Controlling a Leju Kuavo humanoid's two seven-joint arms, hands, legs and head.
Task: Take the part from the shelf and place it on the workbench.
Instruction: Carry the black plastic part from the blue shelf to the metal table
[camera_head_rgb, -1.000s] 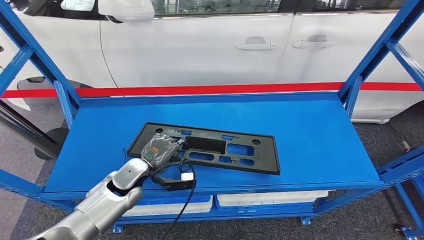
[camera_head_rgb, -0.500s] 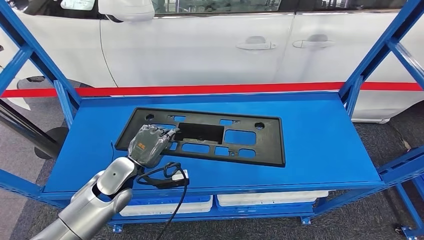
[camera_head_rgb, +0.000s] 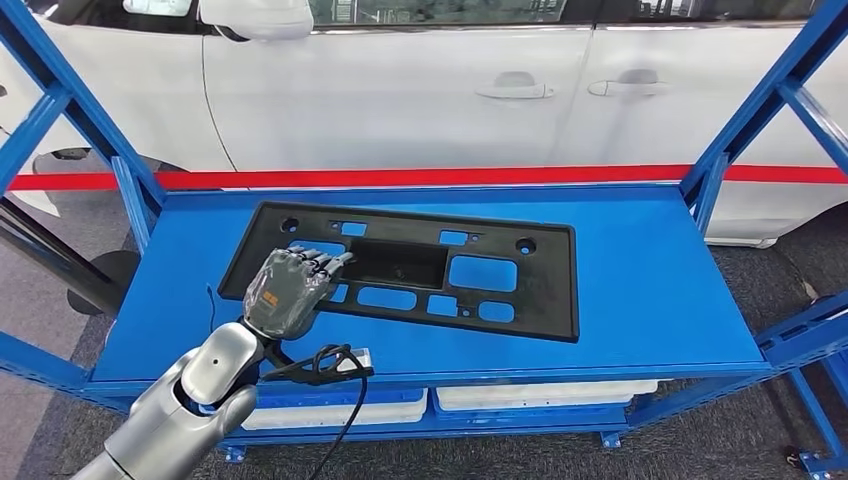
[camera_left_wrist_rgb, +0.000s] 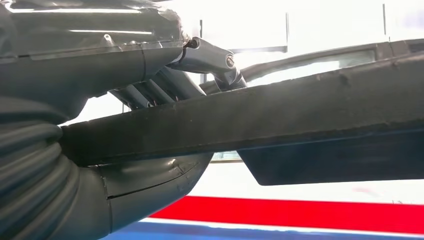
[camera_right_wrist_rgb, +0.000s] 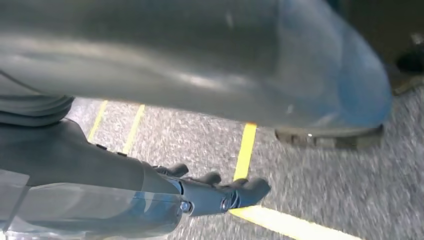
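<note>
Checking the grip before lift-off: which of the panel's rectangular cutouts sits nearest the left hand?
The small cutout right at the left hand's fingertips, near the black panel's left end. The larger openings lie farther right, toward the middle.

Blue steel shelf (camera_head_rgb: 640, 260) with diagonal side braces. White car (camera_head_rgb: 400, 90) parked right behind it, side-on: two door handles and a wing mirror visible, red stripe (camera_head_rgb: 450, 178) running along below the doors. Two white bins (camera_head_rgb: 540, 396) on the lower tier. Grey speckled floor (camera_head_rgb: 740, 420); yellow floor lines (camera_right_wrist_rgb: 245, 150) in the right wrist view. Bright, even lighting.
</note>
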